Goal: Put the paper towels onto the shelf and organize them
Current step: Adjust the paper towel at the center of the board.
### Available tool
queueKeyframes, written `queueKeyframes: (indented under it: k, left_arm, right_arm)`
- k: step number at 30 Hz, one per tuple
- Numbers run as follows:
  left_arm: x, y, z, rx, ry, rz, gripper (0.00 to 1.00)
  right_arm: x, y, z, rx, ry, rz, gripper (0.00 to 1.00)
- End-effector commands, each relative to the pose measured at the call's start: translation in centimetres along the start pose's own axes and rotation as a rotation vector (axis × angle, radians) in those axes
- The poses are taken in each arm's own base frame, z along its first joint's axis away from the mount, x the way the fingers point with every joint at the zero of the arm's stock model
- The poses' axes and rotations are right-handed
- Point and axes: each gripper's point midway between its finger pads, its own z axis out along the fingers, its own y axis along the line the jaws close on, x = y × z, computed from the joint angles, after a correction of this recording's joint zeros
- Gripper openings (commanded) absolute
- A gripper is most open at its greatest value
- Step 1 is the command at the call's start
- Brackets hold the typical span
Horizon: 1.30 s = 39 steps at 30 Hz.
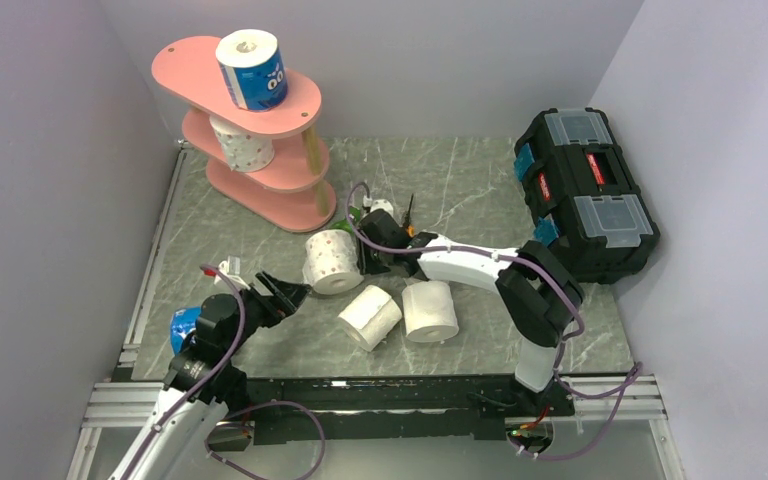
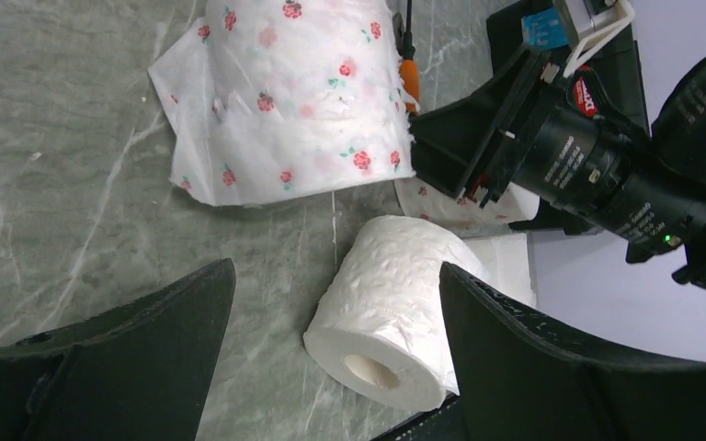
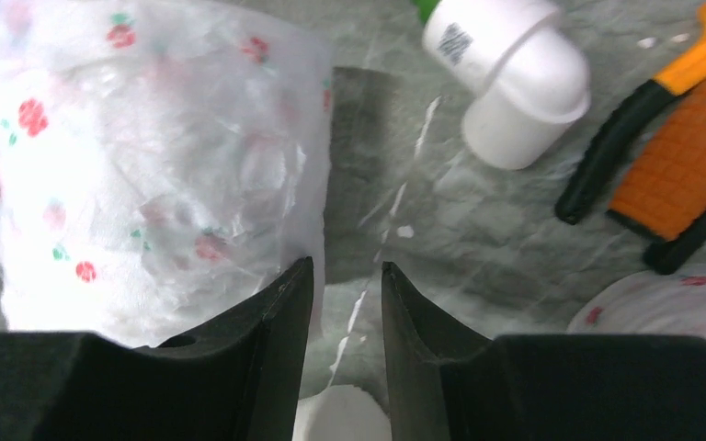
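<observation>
The pink shelf [image 1: 290,100] stands at the back left. A blue-wrapped paper towel roll [image 1: 252,70] is on its top board and a pink-dotted roll [image 1: 243,146] on the middle one. Another pink-dotted roll [image 1: 332,262] [image 2: 303,92] [image 3: 147,165] lies on the table. My right gripper [image 1: 365,245] [image 3: 347,265] is just right of it, jaws a narrow gap apart with bare table between them, left finger against the roll's edge. Two plain rolls [image 1: 370,317] [image 1: 430,311] lie nearer. My left gripper [image 1: 285,293] [image 2: 335,271] stands wide open, facing the pink-dotted roll on the table.
A black toolbox [image 1: 585,190] stands at the right. A white-and-green plastic tool [image 3: 515,73] and an orange-and-black tool [image 3: 671,165] lie beyond the right gripper. A blue roll [image 1: 182,328] sits behind my left arm. Grey walls close in the table.
</observation>
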Motion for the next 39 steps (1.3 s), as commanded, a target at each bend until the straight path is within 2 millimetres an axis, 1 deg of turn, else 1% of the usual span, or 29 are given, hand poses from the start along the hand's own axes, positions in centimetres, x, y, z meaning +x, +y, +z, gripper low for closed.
queueKeyframes:
  k: [1,5,12,15,18,20,23,27,28,30,35,39]
  left_arm:
    - [-1.0,-0.2,-0.5,-0.005,-0.05,0.015,0.88]
    - [-1.4,-0.2,-0.9,-0.009,-0.073,0.012,0.88]
    - [-1.6,0.0,-1.0,-0.02,-0.086,0.0,0.89]
    - [-1.5,-0.2,-0.9,-0.009,-0.085,-0.019,0.89]
    - [-1.4,-0.2,-0.6,0.005,-0.088,-0.043,0.89]
    - [-1.4,-0.3,-0.3,0.021,-0.1,-0.068,0.89]
    - [-1.4,-0.4,0.5,0.06,-0.119,-0.138,0.89]
    - [-1.4,-0.4,1.6,0.097,-0.139,-0.218,0.88]
    - [-1.9,-0.8,1.8,0.117,-0.157,-0.224,0.88]
    - [-2.2,-0.9,2.1,0.114,-0.168,-0.229,0.88]
    - [-2.7,-1.6,2.7,0.126,-0.17,-0.255,0.89]
    - [-2.1,-2.2,3.2,0.135,-0.14,-0.277,0.9]
  right_arm:
    - [0.5,3.1,-0.4,-0.054,0.003,-0.015,0.36]
    - [1.2,4.5,-0.7,-0.096,0.024,-0.001,0.36]
    - [1.2,7.6,-0.8,-0.197,0.023,0.014,0.36]
    - [1.3,8.3,-0.7,-0.223,0.03,0.02,0.36]
    - [1.1,8.5,-0.8,-0.239,0.02,0.017,0.37]
    - [1.2,8.2,-0.9,-0.233,0.022,0.01,0.37]
    - [1.2,7.3,-1.8,-0.206,0.013,-0.007,0.37]
    - [1.1,5.4,-3.6,-0.154,-0.012,-0.028,0.38]
    - [1.1,5.0,-4.2,-0.145,-0.02,-0.032,0.38]
    - [1.3,4.0,-5.2,-0.124,-0.03,-0.039,0.39]
    - [1.0,2.5,-8.2,-0.111,-0.079,-0.036,0.46]
    - [1.2,1.4,-9.9,-0.102,-0.108,-0.031,0.52]
